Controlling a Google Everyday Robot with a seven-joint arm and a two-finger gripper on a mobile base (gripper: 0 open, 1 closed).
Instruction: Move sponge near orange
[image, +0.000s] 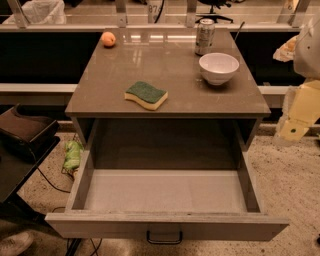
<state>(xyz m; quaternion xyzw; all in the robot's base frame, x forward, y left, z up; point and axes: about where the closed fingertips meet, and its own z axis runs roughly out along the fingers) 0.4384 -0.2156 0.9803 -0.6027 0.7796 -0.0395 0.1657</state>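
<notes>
The sponge (146, 94), pale yellow foam with a dark green top, lies flat on the tabletop near its front edge, left of centre. The orange (108, 39) sits at the table's far left corner, well apart from the sponge. My gripper (294, 125) hangs with the arm at the right edge of the camera view, beyond the table's right side and above its top. It is far from both the sponge and the orange and holds nothing that I can see.
A white bowl (218, 68) stands at the right of the grey tabletop (170, 60), with a soda can (204, 36) behind it. Below, a drawer (165, 192) is pulled fully open toward me. A dark chair (22, 132) stands at the left.
</notes>
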